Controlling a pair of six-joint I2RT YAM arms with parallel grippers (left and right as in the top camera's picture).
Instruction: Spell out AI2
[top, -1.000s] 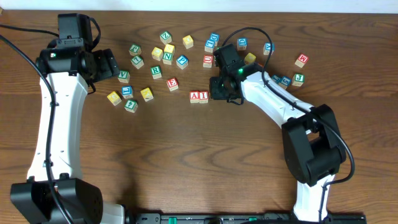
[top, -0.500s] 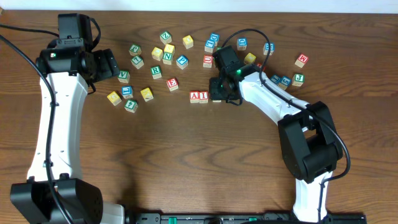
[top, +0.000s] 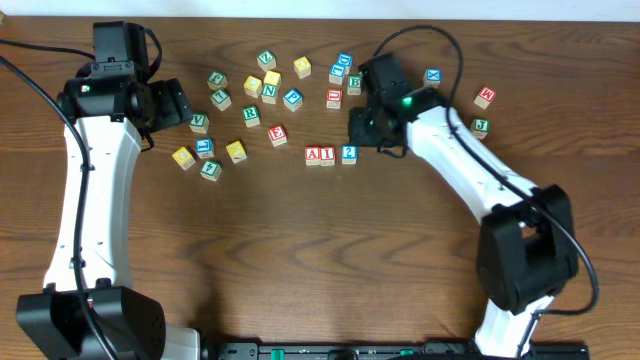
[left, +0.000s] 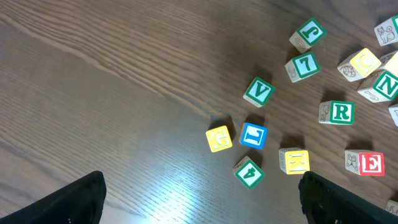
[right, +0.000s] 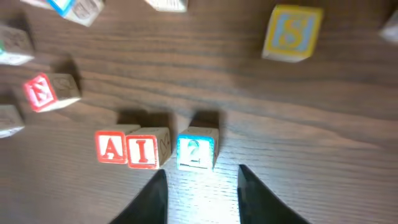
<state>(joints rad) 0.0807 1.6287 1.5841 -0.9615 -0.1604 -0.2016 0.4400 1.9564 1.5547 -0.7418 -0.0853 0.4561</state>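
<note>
Since these are small wooden letter cubes, you can expect them to be light, hard and stiff; they will not crush under the fingers, but they should skate readily on the polished table (top: 300, 250) and twist if you catch a corner; take any one by two opposite flat sides, squarely, low on the cube, and choose the sides that have no neighbour pressed to them.

The row sits near the middle of the table, below the loose blocks (top: 272, 88); the A block (right: 111, 149) and the I block (right: 143, 151) touch side by side, both pale wood with red letters; the 2 block (right: 194, 151) stands just beside the I on its far side from the A, with a thin gap showing in the blurred right wrist view; its numeral and border are blue; all three lie upright and roughly in line, so the word looks spelled.

Your right gripper (right: 202, 193) hangs close over the near side of the 2 with its fingers slightly apart and nothing between them; your left gripper (left: 200, 186) is spread and likewise empty, over bare wood beside the left-hand scatter.
</note>
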